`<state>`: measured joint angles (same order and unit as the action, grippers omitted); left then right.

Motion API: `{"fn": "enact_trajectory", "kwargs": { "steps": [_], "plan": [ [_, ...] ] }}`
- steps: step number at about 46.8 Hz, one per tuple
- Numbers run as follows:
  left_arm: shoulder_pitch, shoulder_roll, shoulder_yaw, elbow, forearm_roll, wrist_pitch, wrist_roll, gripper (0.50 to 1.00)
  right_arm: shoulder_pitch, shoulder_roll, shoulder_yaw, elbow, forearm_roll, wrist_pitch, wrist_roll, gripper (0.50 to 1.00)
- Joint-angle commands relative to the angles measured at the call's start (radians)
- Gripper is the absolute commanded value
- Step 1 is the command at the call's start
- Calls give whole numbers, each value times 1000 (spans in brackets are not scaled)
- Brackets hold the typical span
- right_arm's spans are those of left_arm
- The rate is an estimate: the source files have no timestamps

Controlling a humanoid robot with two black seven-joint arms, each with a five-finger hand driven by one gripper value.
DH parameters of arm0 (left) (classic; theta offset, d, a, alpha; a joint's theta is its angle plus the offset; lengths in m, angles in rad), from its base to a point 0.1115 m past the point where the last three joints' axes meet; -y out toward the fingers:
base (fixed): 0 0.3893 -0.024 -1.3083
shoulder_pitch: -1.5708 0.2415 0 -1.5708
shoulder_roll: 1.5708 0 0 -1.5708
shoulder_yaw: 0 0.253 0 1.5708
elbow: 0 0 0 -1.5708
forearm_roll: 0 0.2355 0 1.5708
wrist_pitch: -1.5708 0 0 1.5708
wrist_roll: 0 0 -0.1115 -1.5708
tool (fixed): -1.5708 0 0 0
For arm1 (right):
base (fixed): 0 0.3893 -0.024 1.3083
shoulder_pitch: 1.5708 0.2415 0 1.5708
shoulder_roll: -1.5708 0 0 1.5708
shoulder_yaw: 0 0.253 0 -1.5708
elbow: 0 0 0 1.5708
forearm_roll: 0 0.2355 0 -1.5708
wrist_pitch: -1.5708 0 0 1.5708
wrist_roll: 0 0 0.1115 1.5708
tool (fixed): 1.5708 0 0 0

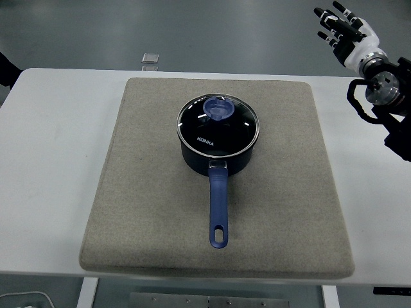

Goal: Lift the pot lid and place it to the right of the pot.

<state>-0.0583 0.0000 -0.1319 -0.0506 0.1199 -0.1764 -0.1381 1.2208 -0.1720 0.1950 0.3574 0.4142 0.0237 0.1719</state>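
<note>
On mat (148, 192): lidded pot (218, 138).

Views: one, the head view only; no second view, so no shared coverage to record.

Position: high, on the robot's side of the tabletop (58, 160).

Facing: forward and steeply down. The tabletop's near edge runs along the picture's bottom; its far edge lies in the upper quarter, with grey floor beyond it.

Distance: middling. The whole grey mat (141, 212) fits in frame with white margin left and right, and the pot (217, 157) sits near picture centre, handle toward the camera.

Edges: the right arm enters from the right edge, its right hand (345, 32) in the top-right corner, beyond the tabletop's far right corner.
</note>
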Motion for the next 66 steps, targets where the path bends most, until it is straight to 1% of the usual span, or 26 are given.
{"fn": "enact_trajectory", "kwargs": {
  "steps": [1, 55, 62, 66],
  "plan": [
    [0, 0, 0, 0, 0, 0, 0, 1000, 0, 0, 0, 0, 0, -1, -2, 905],
    [0, 0, 0, 0, 0, 0, 0, 1000, -3, 0, -8, -20, -3, -1, 1, 905],
    [0, 0, 0, 0, 1, 0, 0, 1000, 2, -6, -9, -18, -84, 12, 3, 905],
    [0, 0, 0, 0, 0, 0, 0, 1000, 14, -9, -8, -17, -159, 16, 18, 905]
  ]
}}
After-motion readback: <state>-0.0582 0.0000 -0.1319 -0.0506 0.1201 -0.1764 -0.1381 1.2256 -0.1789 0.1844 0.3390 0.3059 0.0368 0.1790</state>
